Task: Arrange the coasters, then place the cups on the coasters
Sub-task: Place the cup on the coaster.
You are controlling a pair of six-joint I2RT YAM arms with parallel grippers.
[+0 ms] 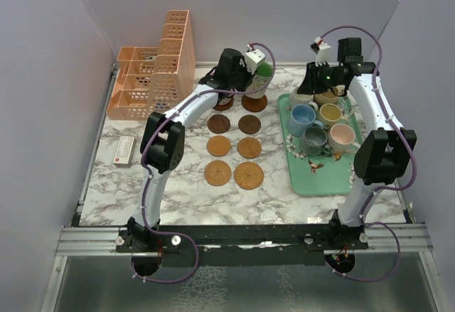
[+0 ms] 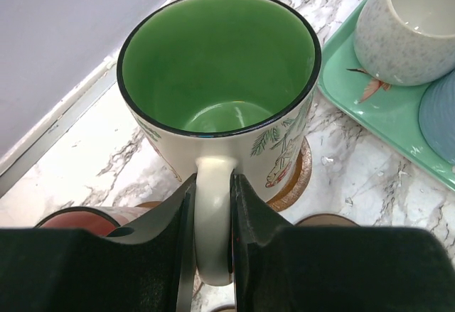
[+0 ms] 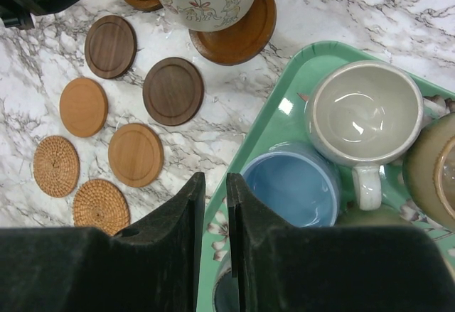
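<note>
My left gripper (image 2: 213,219) is shut on the handle of the green-lined cup (image 2: 217,63), which is over a brown coaster (image 2: 298,177) at the back of the table; contact with it is unclear. A red cup (image 2: 78,219) stands just left of it. Six more coasters (image 1: 234,148) lie in two columns in front. My right gripper (image 3: 215,184) hovers over the tray edge, its jaws a narrow slit apart with nothing between them. Below it are the blue cup (image 3: 291,184), the cream cup (image 3: 362,109) and a tan cup (image 3: 434,177).
The mint-green tray (image 1: 313,177) on the right also carries grey (image 1: 313,138) and pink (image 1: 343,136) cups. A peach lattice organiser (image 1: 153,77) stands at the back left. A small white box (image 1: 124,150) lies near the left edge.
</note>
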